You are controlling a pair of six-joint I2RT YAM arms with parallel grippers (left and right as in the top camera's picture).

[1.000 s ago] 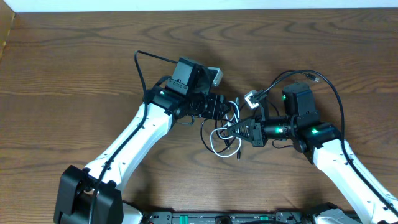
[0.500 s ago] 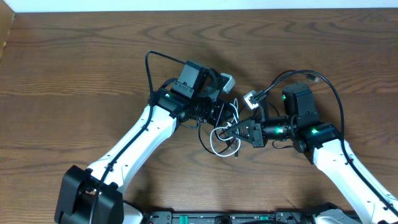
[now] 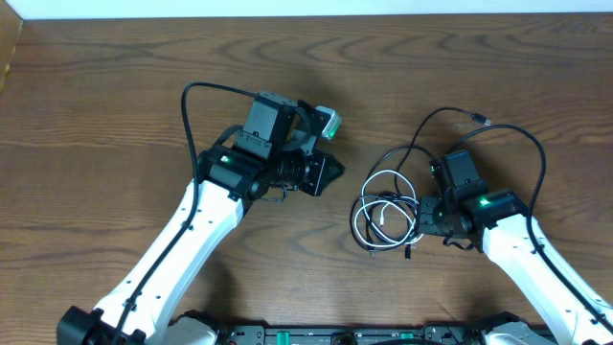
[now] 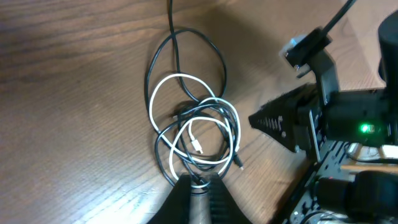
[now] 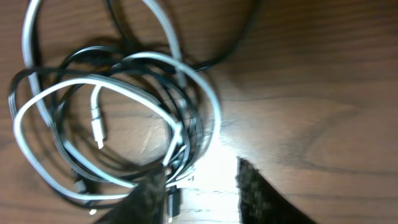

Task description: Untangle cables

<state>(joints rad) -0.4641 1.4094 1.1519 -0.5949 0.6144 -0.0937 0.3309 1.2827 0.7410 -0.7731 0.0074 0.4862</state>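
1. The worktop (image 3: 115, 96) was brown wood. A white strip (image 3: 287, 8) ran along its far edge.
2. The cables (image 3: 386, 216), one black and one white, lay tangled in loops on the worktop, close to the right arm.
3. The left gripper (image 4: 196, 190) had its fingers together. It held nothing and was apart from the cables.
4. The right gripper (image 5: 200, 174) had its fingers apart. One of them was at the edge of the cables, but nothing was clamped.
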